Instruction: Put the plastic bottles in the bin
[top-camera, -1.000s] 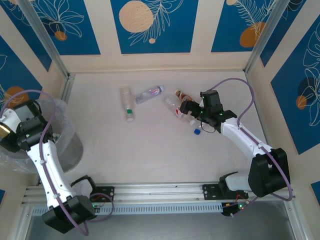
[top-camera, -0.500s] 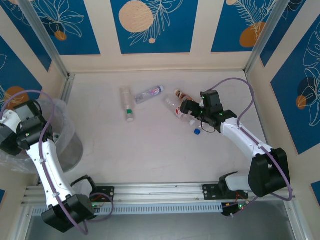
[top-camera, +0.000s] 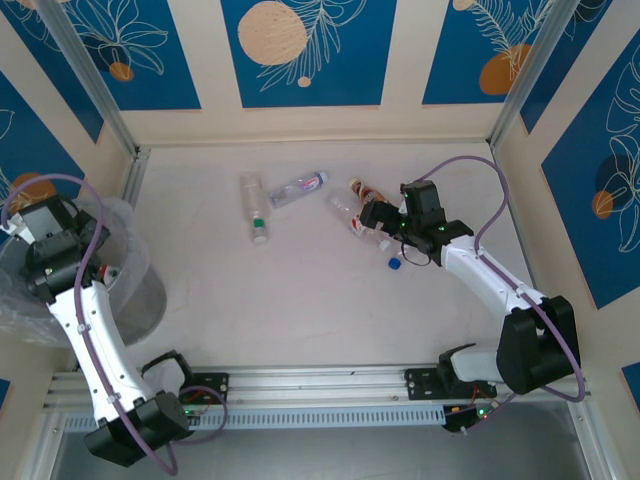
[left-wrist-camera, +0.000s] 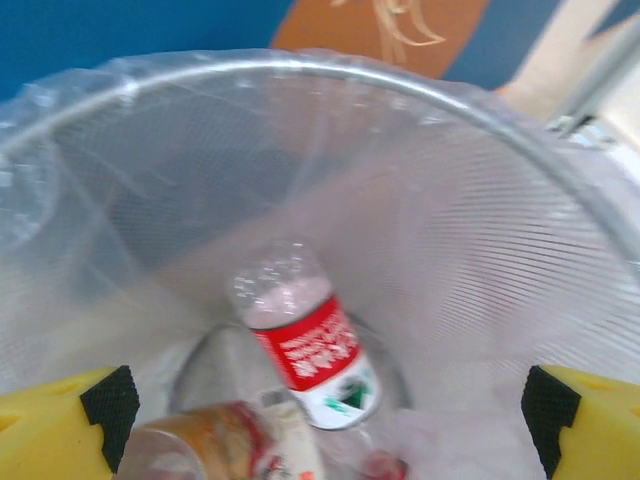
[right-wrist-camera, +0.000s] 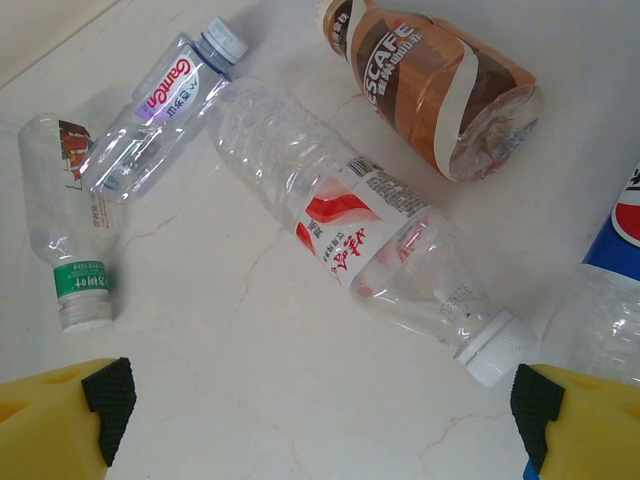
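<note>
The top view shows a pale, marbled cream table (top-camera: 300, 300) inside a booth. Its walls (top-camera: 300, 50) carry blue panels with white leaf drawings and orange discs, set between cream strips. Aluminium posts (top-camera: 92, 80) rise at the back corners, and a metal rail (top-camera: 320, 378) runs along the near edge. The bin (top-camera: 145, 300), lined with a crinkled clear bag, stands at the left side, and the left tool (top-camera: 48, 262) hangs over its mouth. Well apart from it, toward the back middle, a green-banded bottle (top-camera: 257, 208) lies just beside a blue-capped bottle (top-camera: 298, 187). Further right, the right tool (top-camera: 363, 217) hovers above a cluster made up of a brown bottle (top-camera: 364, 190), a red-swirl bottle (top-camera: 345, 208) and a blue-labelled bottle (top-camera: 395, 264).

The left wrist view looks down into the bin, with mesh wall showing behind the bag. At the bottom a red-labelled bottle (left-wrist-camera: 305, 345) lies with its base toward the camera. A brownish-labelled bottle (left-wrist-camera: 225, 445) lies beside it. The tool's yellow fingers stand wide apart at the lower corners, holding nothing.

In the right wrist view the table shows faint veins. The blue-capped bottle reads Ganten and rests against the green-banded one. The red-swirl bottle, white-capped, lies diagonally between it and the brown bottle, which reads Nescafe. The blue-labelled bottle sits at the right edge. This tool's fingers are likewise spread wide and grip nothing.
</note>
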